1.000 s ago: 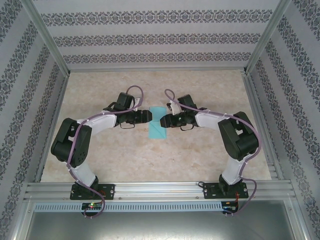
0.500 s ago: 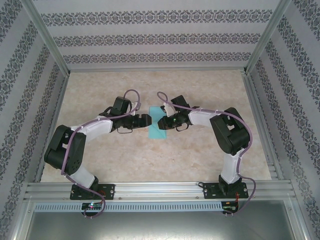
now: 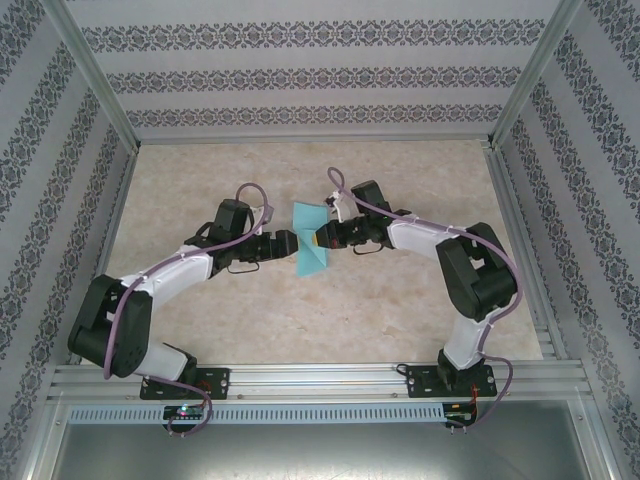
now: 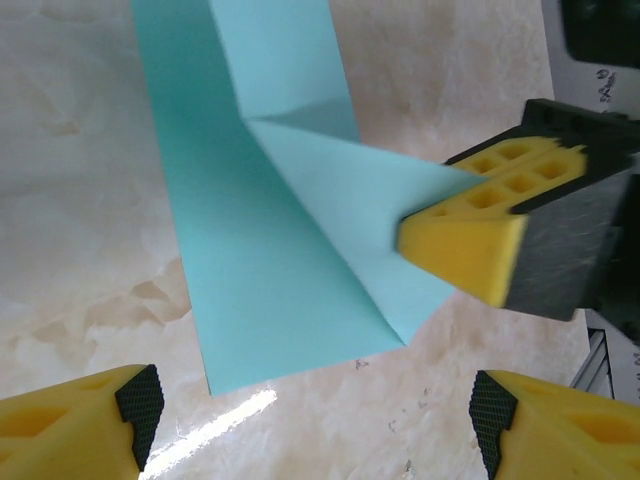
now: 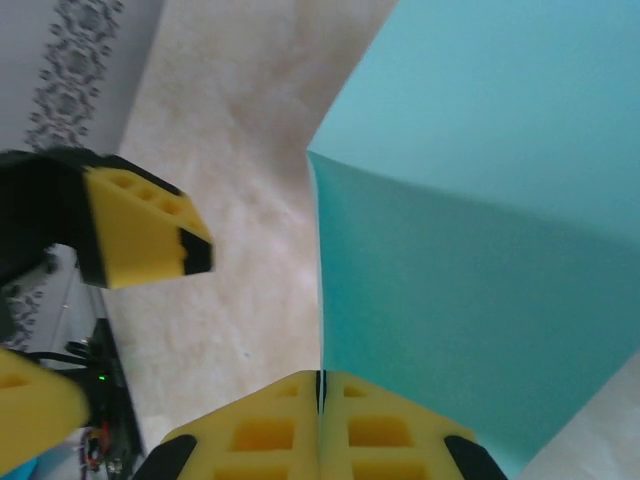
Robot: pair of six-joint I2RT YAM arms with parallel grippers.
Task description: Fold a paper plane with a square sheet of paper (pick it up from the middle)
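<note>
The teal-blue sheet of paper point(image 3: 310, 250) lies at mid-table as a folded strip with one flap raised off the surface. My right gripper point(image 3: 319, 238) is shut on the flap's right edge. In the right wrist view its yellow fingers point(image 5: 321, 378) meet on the paper point(image 5: 470, 290). The left wrist view shows the same pinch, right fingers point(image 4: 470, 235) on the paper point(image 4: 260, 270). My left gripper point(image 3: 290, 245) stands open just left of the sheet. Its gap point(image 4: 310, 435) holds nothing and hangs over bare table near the sheet's edge. No paper plane is folded yet.
The marble-look table point(image 3: 300, 320) is walled by patterned panels and aluminium posts point(image 3: 105, 100). An aluminium rail point(image 3: 320, 380) with both arm bases runs along the near edge. Both forearms reach in toward the middle, close together.
The right gripper has shut on the sheet's right side and lifted that flap. The left arm has risen a little, and its jaws stand slightly wider.
</note>
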